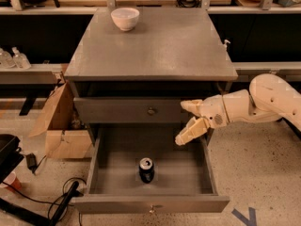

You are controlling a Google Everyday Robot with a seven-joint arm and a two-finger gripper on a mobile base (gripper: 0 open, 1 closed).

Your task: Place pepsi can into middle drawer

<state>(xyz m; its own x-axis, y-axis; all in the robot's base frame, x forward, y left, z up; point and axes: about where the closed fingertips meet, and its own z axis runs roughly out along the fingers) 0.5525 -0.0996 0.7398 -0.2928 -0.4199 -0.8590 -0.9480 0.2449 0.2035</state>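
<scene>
The pepsi can (146,169) stands upright on the floor of the middle drawer (150,203), near the centre, silver top up. The drawer is pulled wide open, its small knob on the front panel. My gripper (189,121) is open and empty. It hangs above the drawer's back right part, in front of the shut drawer front (141,111) above, well up and to the right of the can. The white arm comes in from the right.
A white bowl (125,18) sits at the back left of the cabinet top (155,46). A cardboard box (59,121) stands left of the cabinet. Cables and a black object lie on the floor at lower left. Bottles (11,59) stand on a shelf at left.
</scene>
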